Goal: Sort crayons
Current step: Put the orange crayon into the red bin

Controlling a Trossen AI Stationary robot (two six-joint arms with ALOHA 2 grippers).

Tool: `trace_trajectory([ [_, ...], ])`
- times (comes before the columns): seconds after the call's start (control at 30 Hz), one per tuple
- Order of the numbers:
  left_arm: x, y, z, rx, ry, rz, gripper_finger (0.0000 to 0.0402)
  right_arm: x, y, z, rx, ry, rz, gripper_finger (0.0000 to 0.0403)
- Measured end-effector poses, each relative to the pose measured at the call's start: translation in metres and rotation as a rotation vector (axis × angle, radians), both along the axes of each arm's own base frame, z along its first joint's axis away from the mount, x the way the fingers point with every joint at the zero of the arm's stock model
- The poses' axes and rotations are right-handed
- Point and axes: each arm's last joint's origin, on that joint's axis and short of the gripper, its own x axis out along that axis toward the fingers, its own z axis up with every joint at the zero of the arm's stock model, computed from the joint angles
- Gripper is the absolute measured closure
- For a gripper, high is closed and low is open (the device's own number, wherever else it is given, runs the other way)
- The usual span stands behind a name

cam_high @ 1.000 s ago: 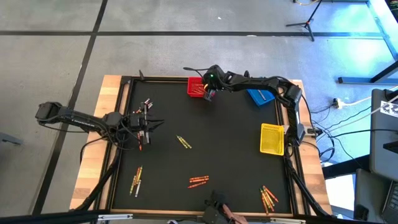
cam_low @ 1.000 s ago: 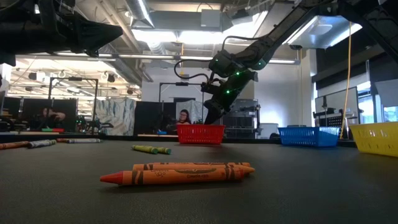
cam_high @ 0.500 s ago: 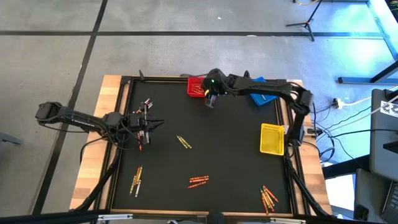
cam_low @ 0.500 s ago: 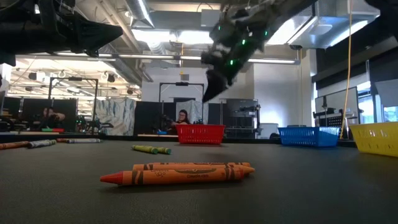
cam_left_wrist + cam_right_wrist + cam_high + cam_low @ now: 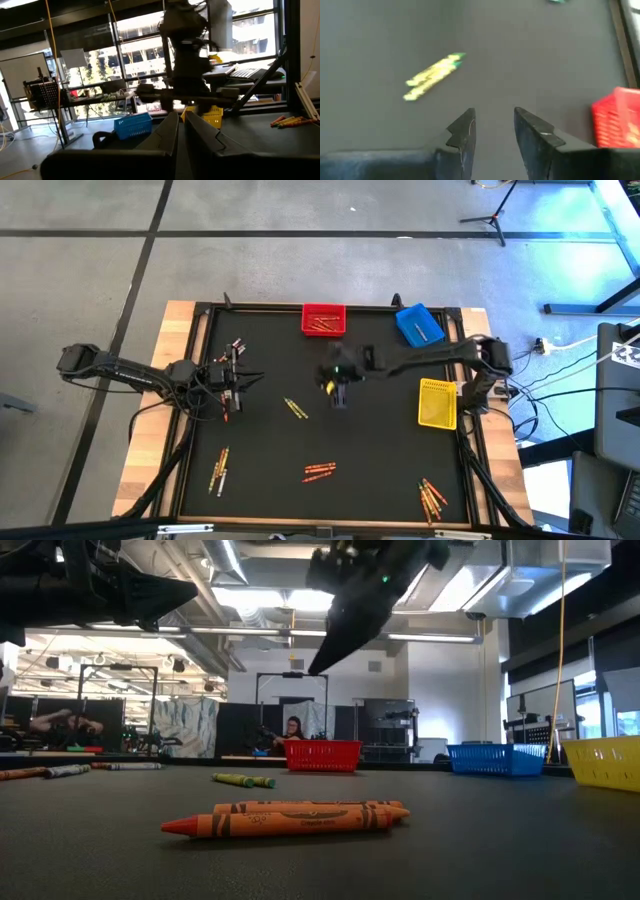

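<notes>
The right gripper [image 5: 338, 388] is hanging over the middle of the black table [image 5: 380, 450], its two fingers [image 5: 465, 132] parted with nothing between them. It is facing the pair of yellow crayons [image 5: 294, 408] lying just to its left and a little nearer, which looks to me like the next pick.

To do this well, I would say it needs to be dropping straight over one stick rather than the pair, since the two yellow crayons are lying touching side by side. Turning the wrist so the fingers straddle the stick across its width, near its middle, should be keeping it from pivoting. The yellow bin [image 5: 437, 403] is standing by the right edge, so the carry is a short one.

Other crayons are scattered about: an orange and red cluster [image 5: 318, 471] near the front, a bunch [image 5: 431, 497] in the near right corner, a few [image 5: 219, 469] at the near left, and some already lying in the red bin [image 5: 323, 320] at the far edge. The blue bin [image 5: 417, 326] is sitting at the far right.

The left gripper [image 5: 228, 383] is waiting over the left side of the table, fingers together; I cannot make out whether anything is pinched in them.
</notes>
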Motion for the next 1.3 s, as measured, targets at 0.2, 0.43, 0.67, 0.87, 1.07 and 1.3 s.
trace_trajectory([
  [0.2, 0.000, 0.000, 0.000, -0.001, 0.000, -0.003, 0.0376, -0.006, 0.051, -0.014, 0.047, 0.028, 0.076, 0.0271],
  [0.43, 0.000, 0.000, 0.000, -0.001, 0.000, -0.011, 0.0376, -0.019, 0.096, -0.039, 0.110, 0.013, 0.122, 0.0272],
  [0.67, 0.000, 0.000, 0.000, -0.018, 0.002, -0.016, 0.0376, -0.018, 0.131, -0.068, 0.116, 0.003, 0.203, 0.0272],
  [0.87, 0.001, -0.002, -0.003, -0.043, 0.018, -0.070, 0.0376, -0.012, 0.150, -0.090, 0.124, -0.022, 0.245, 0.0272],
  [1.07, 0.002, -0.002, -0.005, -0.095, 0.039, -0.091, 0.0376, -0.010, 0.160, -0.106, 0.149, -0.007, 0.259, 0.0272],
  [1.3, 0.003, -0.003, -0.009, -0.168, 0.065, -0.107, 0.0376, -0.008, 0.163, -0.107, 0.209, -0.034, 0.206, 0.0272],
])
